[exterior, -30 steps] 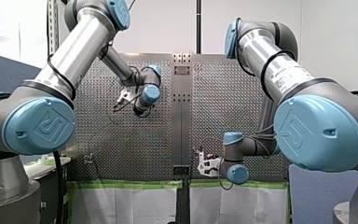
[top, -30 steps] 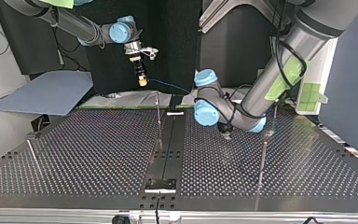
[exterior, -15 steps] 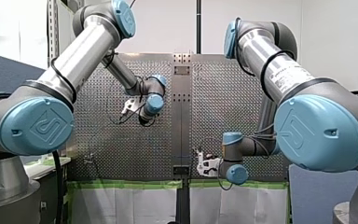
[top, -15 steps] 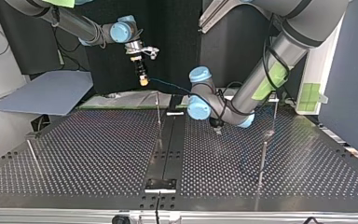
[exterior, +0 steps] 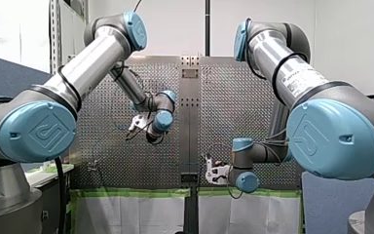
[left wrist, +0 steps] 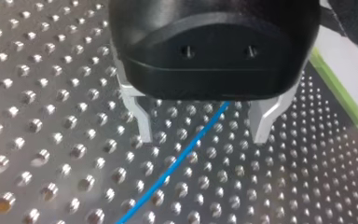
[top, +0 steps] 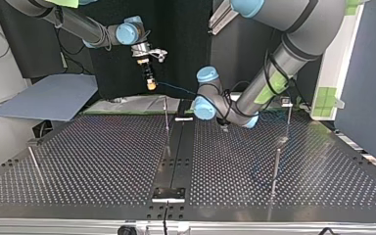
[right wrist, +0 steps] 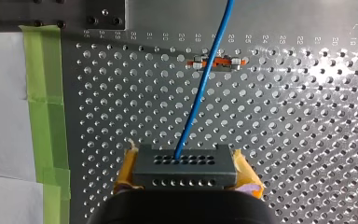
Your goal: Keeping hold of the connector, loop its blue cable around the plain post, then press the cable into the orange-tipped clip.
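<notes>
Small rigid connector (right wrist: 184,161) clamped between yellow pads of right pincer (right wrist: 185,173), above worktop (right wrist: 307,116). Its blue cable (right wrist: 204,79) looks thin, limp, light; passes over orange-tipped clip (right wrist: 216,62). Downstream, left pincer (left wrist: 203,136) apart, straddling cable; best pinch there, gently.

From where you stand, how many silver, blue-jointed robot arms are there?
2. My left arm enters at the front view's left, left gripper open astride the thin blue cable; my right arm at its right, right gripper shut on the dark perforated connector. No others show.
</notes>
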{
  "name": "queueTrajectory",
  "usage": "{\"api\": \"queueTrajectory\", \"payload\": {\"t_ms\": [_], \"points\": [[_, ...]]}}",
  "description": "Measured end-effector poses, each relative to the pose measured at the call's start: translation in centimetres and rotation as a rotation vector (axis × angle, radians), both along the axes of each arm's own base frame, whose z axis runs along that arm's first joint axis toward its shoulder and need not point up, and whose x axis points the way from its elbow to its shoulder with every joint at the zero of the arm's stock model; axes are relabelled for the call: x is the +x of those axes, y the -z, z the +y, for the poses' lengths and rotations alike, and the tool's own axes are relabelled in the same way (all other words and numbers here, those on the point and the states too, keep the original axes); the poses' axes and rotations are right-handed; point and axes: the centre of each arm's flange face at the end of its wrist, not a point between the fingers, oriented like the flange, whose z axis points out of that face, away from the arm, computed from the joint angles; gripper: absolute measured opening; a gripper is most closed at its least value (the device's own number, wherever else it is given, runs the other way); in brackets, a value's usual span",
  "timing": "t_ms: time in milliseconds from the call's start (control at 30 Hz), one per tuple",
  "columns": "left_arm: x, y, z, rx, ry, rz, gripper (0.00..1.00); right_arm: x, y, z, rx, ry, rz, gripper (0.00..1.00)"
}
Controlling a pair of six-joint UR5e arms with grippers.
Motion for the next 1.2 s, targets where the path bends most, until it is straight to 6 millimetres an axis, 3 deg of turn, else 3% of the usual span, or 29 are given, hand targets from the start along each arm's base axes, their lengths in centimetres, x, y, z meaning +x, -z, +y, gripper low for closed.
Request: {"api": "queueTrajectory", "payload": {"t_ms": [167,500,1067,1200], "points": [[-0.2,1.0,-0.5,-0.001,0.020,0.013,0.99,0.0,0.0,0.0,0.000,0.000,0.000,0.00],[-2.0,5.2,-2.1,0.010,0.060,0.070,0.99,0.0,0.0,0.0,0.001,-0.001,0.003,0.00],[-3.9,6.8,-4.0,-0.036,0.142,0.084,0.99,0.7,0.0,0.5,-0.005,-0.019,0.010,0.00],[-4.2,8.1,-4.1,-0.038,0.156,0.111,0.99,0.8,0.0,0.6,-0.006,-0.021,0.010,0.00]]}}
